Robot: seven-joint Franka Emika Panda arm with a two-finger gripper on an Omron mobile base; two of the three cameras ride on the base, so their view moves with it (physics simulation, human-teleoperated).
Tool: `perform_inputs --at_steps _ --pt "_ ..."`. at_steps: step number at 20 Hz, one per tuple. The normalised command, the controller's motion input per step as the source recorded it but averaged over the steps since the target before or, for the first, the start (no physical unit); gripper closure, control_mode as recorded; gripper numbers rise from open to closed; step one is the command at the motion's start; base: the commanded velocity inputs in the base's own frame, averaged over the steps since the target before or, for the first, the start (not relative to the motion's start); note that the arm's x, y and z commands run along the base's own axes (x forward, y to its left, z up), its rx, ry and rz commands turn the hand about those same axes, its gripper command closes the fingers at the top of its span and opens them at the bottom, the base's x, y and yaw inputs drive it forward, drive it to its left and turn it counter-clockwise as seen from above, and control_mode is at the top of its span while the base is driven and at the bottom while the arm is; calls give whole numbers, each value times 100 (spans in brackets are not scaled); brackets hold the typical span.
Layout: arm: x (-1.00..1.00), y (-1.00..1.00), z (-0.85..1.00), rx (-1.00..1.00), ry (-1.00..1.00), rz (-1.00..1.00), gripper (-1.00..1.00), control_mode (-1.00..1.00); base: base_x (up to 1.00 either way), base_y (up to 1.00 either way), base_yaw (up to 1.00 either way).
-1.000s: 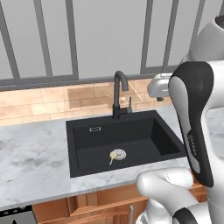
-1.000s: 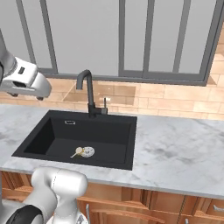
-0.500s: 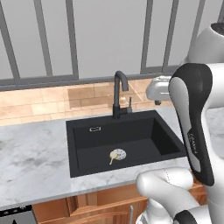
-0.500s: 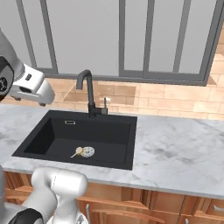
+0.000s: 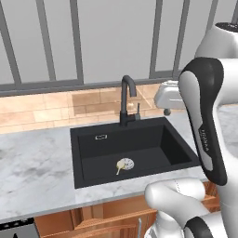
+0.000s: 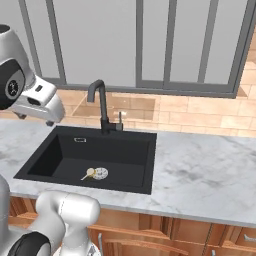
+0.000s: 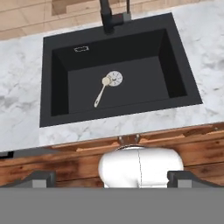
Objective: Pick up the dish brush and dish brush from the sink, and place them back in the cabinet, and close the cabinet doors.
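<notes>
Item: brush [image 7: 102, 91], lying on sink [image 7: 52, 78] floor, centre frame, head beside the drain. Gripper [image 7: 111, 178] spread, empty, high above. You have everything left: picking, stowing, closing doors.

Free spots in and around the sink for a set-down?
The marble counter right of the sink is bare, as is the stretch left of the basin in the left base view. The basin floor is free toward its right wall. Crowded: mid-floor, where the dish brush lies at the drain, and the back rim by the faucet.
</notes>
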Motion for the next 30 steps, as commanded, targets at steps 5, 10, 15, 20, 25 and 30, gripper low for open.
perform_inputs --at_steps 5,10,15,20,25,30 --pt "8 0 -20 0 10 0 -100 -100 0 0 0" --pt "7 0 -32 0 3 0 -100 -100 0 0 0" --pt "12 0 -37 0 1 0 -100 -100 0 0 0" --pt "20 0 -36 0 0 0 -100 -100 0 0 0" --pt "18 8 -29 -3 0 0 -100 -100 0 0 0" --pt "11 18 -21 -8 -1 0 -100 -100 0 0 0"
